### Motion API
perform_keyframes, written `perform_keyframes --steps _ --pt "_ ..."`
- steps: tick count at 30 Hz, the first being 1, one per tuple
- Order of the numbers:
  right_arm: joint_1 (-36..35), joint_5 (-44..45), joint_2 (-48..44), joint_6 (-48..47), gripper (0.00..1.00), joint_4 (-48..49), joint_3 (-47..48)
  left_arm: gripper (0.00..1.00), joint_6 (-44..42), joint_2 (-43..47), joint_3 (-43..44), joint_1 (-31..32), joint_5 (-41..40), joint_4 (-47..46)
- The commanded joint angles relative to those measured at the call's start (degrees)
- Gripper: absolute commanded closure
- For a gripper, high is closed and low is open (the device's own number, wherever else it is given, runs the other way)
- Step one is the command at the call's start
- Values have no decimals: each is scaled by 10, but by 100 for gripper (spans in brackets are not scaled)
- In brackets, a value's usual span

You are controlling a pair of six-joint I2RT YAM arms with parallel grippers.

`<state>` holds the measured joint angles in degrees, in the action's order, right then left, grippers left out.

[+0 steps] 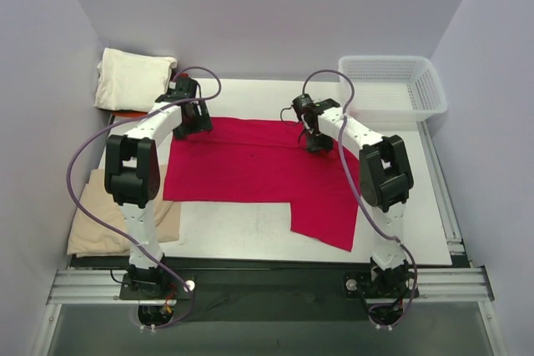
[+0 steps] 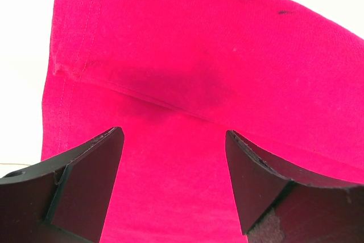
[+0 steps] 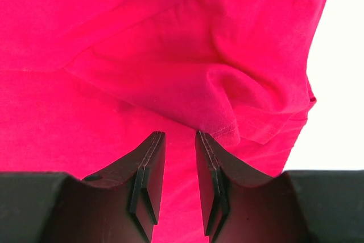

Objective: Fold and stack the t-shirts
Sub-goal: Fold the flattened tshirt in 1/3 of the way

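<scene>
A bright crimson-red t-shirt [image 1: 250, 164] lies spread flat on the white table [image 1: 225, 227], with one flap reaching toward the front right. My left gripper [image 1: 190, 127] hovers over the shirt's far left edge; in the left wrist view it [image 2: 174, 135] is open wide above the cloth [image 2: 199, 55], with nothing between its fingers. My right gripper [image 1: 317, 143] is over the shirt's far right part. In the right wrist view its jaws [image 3: 180, 136] stand a narrow gap apart, just short of a rumpled sleeve hem [image 3: 227, 132], gripping nothing.
A folded cream-white t-shirt [image 1: 133, 79] lies at the back left, an orange-red sliver [image 1: 125, 114] showing under it. A tan-beige t-shirt [image 1: 92, 227] lies at the front left beside the left arm. A white lattice basket [image 1: 392, 89] stands at the back right.
</scene>
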<state>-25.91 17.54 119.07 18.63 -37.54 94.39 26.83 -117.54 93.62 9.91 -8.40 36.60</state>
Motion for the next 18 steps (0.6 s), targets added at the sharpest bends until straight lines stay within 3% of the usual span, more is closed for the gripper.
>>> perform_keyframes --steps 1,8,18 --pt "11 2 -5 13 71 -17 4 17 6 9 13 -4 4 -9" --pt "33 -23 4 25 72 -16 4 17 5 5 21 -4 1 -4" --pt "10 -15 -22 19 72 -5 -10 17 9 -4 30 -4 4 -4"
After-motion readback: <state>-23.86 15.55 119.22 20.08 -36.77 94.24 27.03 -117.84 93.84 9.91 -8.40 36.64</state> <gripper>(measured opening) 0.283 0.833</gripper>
